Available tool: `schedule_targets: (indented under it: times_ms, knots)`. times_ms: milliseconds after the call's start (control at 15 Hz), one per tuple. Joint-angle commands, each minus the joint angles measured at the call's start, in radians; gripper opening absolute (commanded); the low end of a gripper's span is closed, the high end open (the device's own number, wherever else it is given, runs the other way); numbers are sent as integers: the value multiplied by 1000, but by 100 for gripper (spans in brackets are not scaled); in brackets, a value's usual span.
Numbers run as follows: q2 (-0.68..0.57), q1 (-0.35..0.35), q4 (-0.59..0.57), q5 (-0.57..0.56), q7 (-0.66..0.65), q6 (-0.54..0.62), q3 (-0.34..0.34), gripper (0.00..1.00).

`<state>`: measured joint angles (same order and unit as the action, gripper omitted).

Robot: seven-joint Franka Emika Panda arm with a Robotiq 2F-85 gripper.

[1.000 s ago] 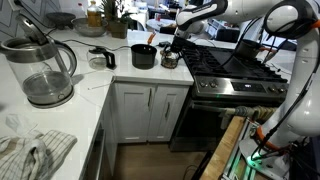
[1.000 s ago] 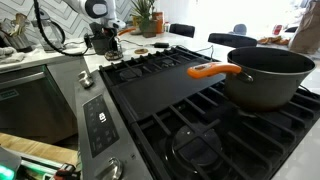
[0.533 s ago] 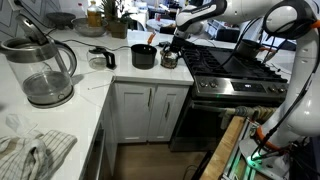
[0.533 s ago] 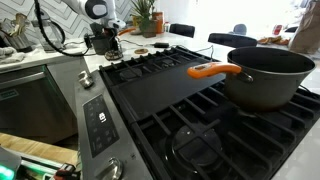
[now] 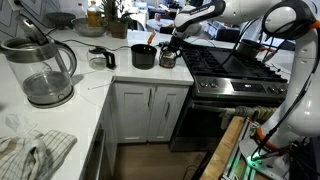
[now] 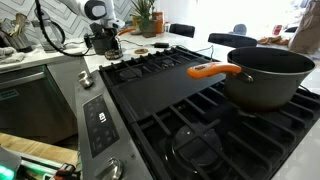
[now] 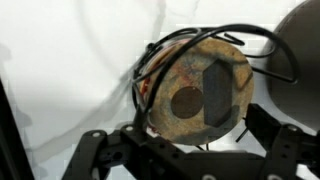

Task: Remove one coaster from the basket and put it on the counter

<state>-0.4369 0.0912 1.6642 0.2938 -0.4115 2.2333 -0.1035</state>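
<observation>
Wrist view: tool (image 7: 185, 150) is spread wide, w/ fingers (image 7: 95, 150) at lower L and lower R of frame and nothing pinched btw them. Top coaster (image 7: 190, 70) lies in the basket (image 7: 143, 82), a thin dark wire holder whose loops wrap round the stack. Disc is brownish, w/ a dark round spot at centre and a dark oblong patch beside it. Basket stands on the white bench (image 7: 70, 70). Curved wall of a black pot (image 7: 300, 40) shows at R edge, just beside the basket.

In an exterior view the tool (image 5: 170, 47) hangs right over the basket (image 5: 168, 60), at the back of the bench (image 5: 95, 95), btw the black pot (image 5: 143, 57) and the stove (image 5: 235, 70). Glass kettle (image 5: 40, 72) stands up front, well apart, and a crumpled cloth (image 5: 30, 150) lies nearer the camera.

In an exterior view the tool (image 6: 105, 40) is small and far off, beyond the stove top. A grey pot (image 6: 270, 75) w/ orange handle (image 6: 215, 71) sits on the grates in the foreground. Coaster is small but can be made out in both exterior views.
</observation>
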Motion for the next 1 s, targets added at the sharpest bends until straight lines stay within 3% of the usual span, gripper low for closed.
schedule_targets:
  times_ms: [0, 333, 933]
  knots:
    - [35, -4, 40, 10, 12, 59, 9, 100]
    - [71, 16, 66, 76, 109, 117, 54, 100]
    - [93, 102, 81, 382, 504, 134, 156, 100]
